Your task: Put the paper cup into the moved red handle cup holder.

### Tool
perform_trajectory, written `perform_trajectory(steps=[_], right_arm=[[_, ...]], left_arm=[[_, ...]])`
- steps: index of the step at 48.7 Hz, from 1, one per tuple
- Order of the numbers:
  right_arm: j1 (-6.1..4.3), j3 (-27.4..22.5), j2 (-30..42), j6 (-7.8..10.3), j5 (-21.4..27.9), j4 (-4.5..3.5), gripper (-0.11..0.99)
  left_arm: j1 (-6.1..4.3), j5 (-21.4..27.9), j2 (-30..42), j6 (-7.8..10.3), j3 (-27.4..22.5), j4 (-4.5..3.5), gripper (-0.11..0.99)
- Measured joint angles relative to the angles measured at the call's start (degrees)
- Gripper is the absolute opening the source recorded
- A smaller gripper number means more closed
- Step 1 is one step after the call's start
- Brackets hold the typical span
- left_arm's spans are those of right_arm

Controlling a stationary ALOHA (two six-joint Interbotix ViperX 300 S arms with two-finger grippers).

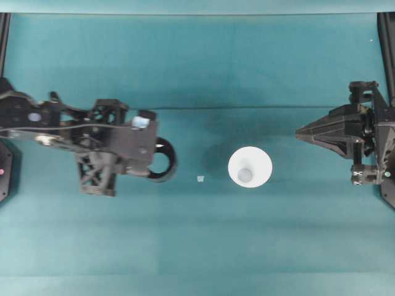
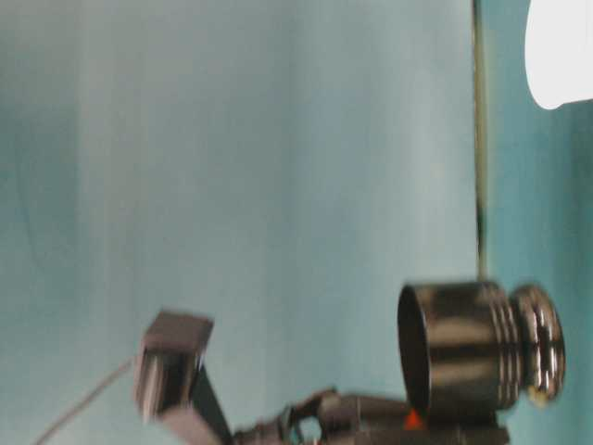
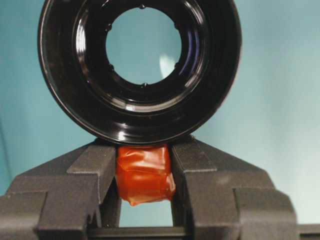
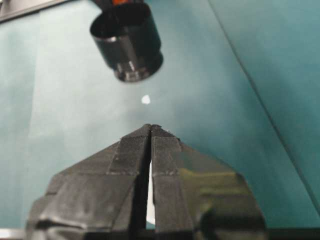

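The paper cup (image 1: 250, 168) stands on the teal table near the middle, rim up, with its small greyish base showing inside; it also appears as a white blur (image 2: 559, 51) in the table-level view. The glossy black red handle cup holder (image 1: 165, 163) is left of it, upright, its opening facing up (image 2: 459, 357). My left gripper (image 3: 145, 167) is shut on the holder's orange-red handle tab (image 3: 145, 175), and the arm covers part of the holder from above. My right gripper (image 1: 299, 131) is shut with nothing in it, right of the cup and apart from it (image 4: 151, 128).
A tiny white scrap (image 1: 200, 179) lies on the table between holder and cup, also visible ahead of the right fingers (image 4: 145, 99). The teal table (image 1: 203, 246) has free room in front. Black frame posts stand at the far corners (image 1: 386, 37).
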Motion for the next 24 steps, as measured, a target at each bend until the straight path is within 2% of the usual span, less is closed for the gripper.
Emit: perform_trajectory(steps=[4,7,14,24], right_arm=[[0.09,0.0,0.1,0.00,0.0,0.00,-0.09],[0.00,0.2,0.1,0.00,0.0,0.00,-0.09],[0.00,0.2,0.1,0.00,-0.6,0.00,-0.09],[0.09,0.2,-0.1,0.00,-4.7,0.09,-0.09]], left_arm=[[0.00,-0.4,2.6,-1.32,-2.1,0.00,0.28],[0.00,-0.8,4.3,-1.67,-3.1,0.00,0.28],[-0.26,-3.2,7.3,-1.58,-5.2,0.00,0.28],[-0.53,-4.0,9.8,-1.67,-6.3,0.00,0.28]])
